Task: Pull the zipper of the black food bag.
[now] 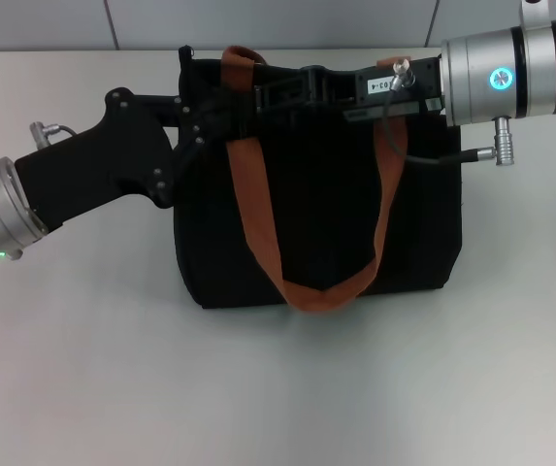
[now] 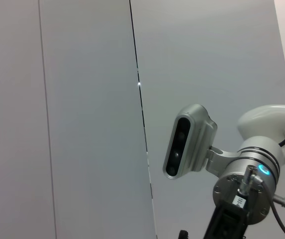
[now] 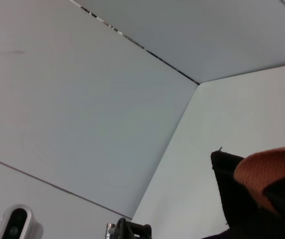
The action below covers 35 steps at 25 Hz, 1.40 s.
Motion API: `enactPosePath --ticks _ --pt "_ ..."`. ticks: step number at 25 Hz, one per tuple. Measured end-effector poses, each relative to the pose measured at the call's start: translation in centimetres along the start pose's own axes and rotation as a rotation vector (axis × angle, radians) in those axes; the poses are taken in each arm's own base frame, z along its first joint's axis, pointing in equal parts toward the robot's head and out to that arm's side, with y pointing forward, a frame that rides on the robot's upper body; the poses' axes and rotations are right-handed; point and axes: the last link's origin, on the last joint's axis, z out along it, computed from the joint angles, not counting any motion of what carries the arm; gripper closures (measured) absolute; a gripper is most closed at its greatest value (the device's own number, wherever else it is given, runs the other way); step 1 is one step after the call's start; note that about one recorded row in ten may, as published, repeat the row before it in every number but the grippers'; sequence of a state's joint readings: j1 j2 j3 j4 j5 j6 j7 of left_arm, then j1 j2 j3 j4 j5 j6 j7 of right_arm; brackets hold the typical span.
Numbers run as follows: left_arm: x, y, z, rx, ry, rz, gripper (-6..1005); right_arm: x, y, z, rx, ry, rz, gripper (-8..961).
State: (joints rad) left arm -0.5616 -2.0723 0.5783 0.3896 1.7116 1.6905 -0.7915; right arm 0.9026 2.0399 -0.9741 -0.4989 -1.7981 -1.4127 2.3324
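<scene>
bag: black food bag (image 1: pixel 316 223) stands mid table (image 1: pixel 83 369), brown strap (image 1: pixel 258 223) hangs down front | L gripper (image 1: pixel 192 121) at bag's top L corner, R gripper (image 1: pixel 287 89) over top edge | grip both: can't tell | zipper: hidden

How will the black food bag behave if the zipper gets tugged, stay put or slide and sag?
The black food bag looks like soft fabric, so its top would probably sag. It lies on a smooth table, so may slide unless braced. Its handle droops, likely floppy.

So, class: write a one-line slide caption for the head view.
Both hands, left hand and right hand, meet at the top of the black food bag on the table.
</scene>
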Motion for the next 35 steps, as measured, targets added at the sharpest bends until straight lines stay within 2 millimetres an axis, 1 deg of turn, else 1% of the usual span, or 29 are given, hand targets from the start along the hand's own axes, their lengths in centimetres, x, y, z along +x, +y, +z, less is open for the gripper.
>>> enactPosePath --ticks 4,18,26,29,35 --pt "0.2 -0.3 -0.3 0.023 0.014 0.004 981 0.0 -0.1 0.0 0.002 -0.004 -0.002 574" --pt "0.3 -0.3 -0.7 0.031 0.016 0.008 981 -0.3 -0.2 0.1 0.02 -0.011 -0.021 574" --pt "0.6 -0.5 -0.2 0.022 0.026 0.009 981 -0.4 0.0 0.6 0.032 0.007 -0.038 574" --pt "0.9 -0.6 0.4 0.015 0.046 0.008 982 -0.4 0.1 0.8 0.027 0.011 -0.042 579" --pt "0.9 -0.5 0.4 0.016 0.049 0.003 982 -0.3 0.1 0.8 0.027 0.01 -0.045 606"
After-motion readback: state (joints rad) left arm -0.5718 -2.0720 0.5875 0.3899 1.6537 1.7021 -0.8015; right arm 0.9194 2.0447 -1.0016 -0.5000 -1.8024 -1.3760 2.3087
